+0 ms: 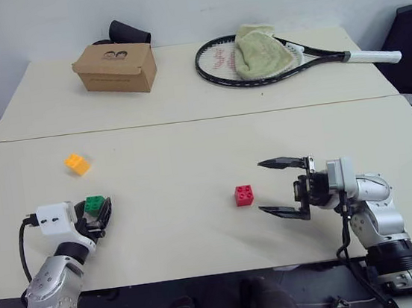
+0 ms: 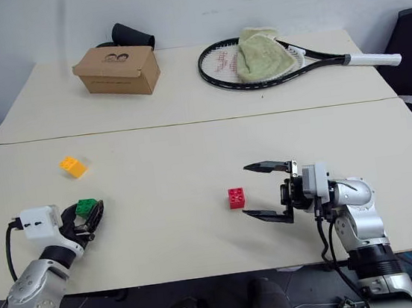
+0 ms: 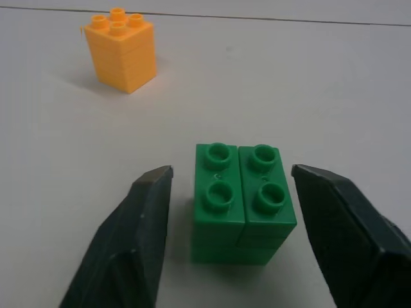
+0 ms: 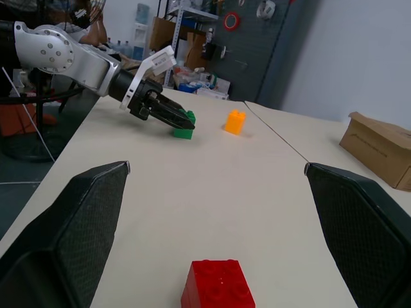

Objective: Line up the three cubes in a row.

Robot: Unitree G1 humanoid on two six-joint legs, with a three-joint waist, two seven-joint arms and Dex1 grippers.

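The green cube [image 1: 94,204] sits near the table's front left. My left gripper [image 1: 102,214] straddles it, one finger on each side. In the left wrist view the green cube [image 3: 244,205] stands between the fingers, with a narrow gap on one side and the other finger almost touching. The orange-yellow cube [image 1: 77,164] stands a little farther back. The red cube [image 1: 244,195] rests at the front centre. Just to its right, my right gripper [image 1: 261,187] points at it with its fingers wide open and nothing between them.
A brown cardboard box [image 1: 115,67] stands on the far table at the back left, with a black object [image 1: 129,32] behind it. A tennis racket [image 1: 292,57] with a green cloth [image 1: 259,50] on it lies at the back right. A seam [image 1: 187,120] divides the two tables.
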